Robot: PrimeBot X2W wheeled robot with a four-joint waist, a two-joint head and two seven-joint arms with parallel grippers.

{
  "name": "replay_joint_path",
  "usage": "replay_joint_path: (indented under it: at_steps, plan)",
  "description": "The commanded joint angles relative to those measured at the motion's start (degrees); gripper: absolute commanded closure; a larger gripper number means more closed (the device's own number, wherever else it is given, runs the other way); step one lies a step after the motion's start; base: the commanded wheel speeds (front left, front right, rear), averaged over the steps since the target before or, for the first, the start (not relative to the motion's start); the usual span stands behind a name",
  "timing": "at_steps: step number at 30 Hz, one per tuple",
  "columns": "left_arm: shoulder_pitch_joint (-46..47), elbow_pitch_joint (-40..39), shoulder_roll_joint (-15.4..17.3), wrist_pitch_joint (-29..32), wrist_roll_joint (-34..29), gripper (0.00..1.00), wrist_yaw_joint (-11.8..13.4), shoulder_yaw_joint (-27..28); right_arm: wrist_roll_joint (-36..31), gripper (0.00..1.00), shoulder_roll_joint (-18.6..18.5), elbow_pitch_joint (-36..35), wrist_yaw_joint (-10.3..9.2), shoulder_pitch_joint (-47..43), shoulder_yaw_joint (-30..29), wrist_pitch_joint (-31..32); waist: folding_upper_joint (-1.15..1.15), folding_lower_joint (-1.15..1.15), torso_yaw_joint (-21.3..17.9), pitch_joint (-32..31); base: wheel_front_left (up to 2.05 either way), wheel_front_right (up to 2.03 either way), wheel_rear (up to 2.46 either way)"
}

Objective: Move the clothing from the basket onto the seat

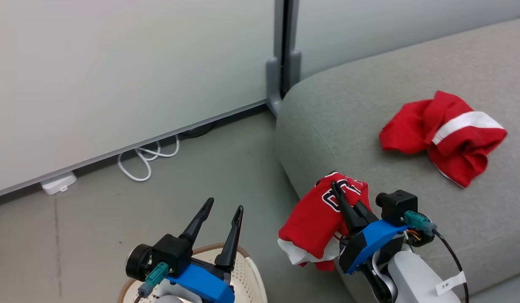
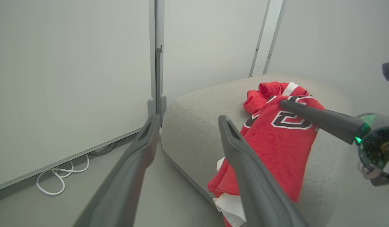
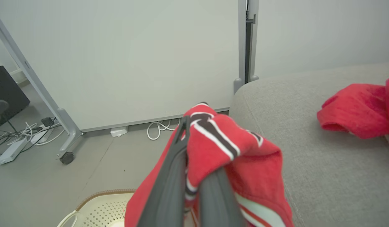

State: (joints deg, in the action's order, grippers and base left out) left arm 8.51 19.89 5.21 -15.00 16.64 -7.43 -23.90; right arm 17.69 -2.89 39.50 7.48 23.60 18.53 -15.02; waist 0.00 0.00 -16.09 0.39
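1. Red lettered garment [image 1: 314, 219], pinched by the right gripper [image 1: 342, 195], drapes over the edge of the seat [image 1: 361, 118]; the other garment [image 1: 445, 134] lies farther onto the seat.
2. Released here, its overhang could drag it off the seat.
3. Left gripper [image 1: 224, 206] hovers spread beside the seat.

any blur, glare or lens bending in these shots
Head view: even soft light, no glare, all sharp, the far garment on the seat crisp. Left wrist view: the wall posts lean from the wide lens and the near jaws blur. Right wrist view: the held garment and jaws look soft up close.
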Motion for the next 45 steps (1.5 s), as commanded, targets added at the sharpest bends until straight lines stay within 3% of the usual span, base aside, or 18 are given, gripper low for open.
replay_joint_path:
  at_steps: [1,12,24,45]
  plan:
    - [0.61,-0.20,0.06,-0.27,-0.28,0.00,-0.08,0.09,0.16,1.00,0.01,-0.38,0.03,0.67,-0.02,-0.21,0.00,0.00,-2.99,0.56,0.00,0.00,0.00]
    - [1.09,-0.32,0.30,-0.27,-0.12,0.00,-0.09,0.04,0.30,1.00,0.01,-0.92,0.03,0.35,-0.10,-0.21,0.00,0.00,-9.69,1.45,0.00,0.00,0.00]
    - [1.23,-0.45,0.61,-0.26,-0.19,0.00,-0.09,-0.12,0.92,1.00,0.01,-1.27,0.03,0.14,0.02,-0.21,0.00,0.00,-13.76,1.81,0.00,0.00,0.00]
    - [1.50,-0.38,1.10,-0.26,-0.06,0.00,-0.08,-0.79,1.13,1.00,0.01,-1.77,0.03,0.58,-0.85,-0.21,0.00,0.00,-13.74,2.83,0.00,0.00,0.00]
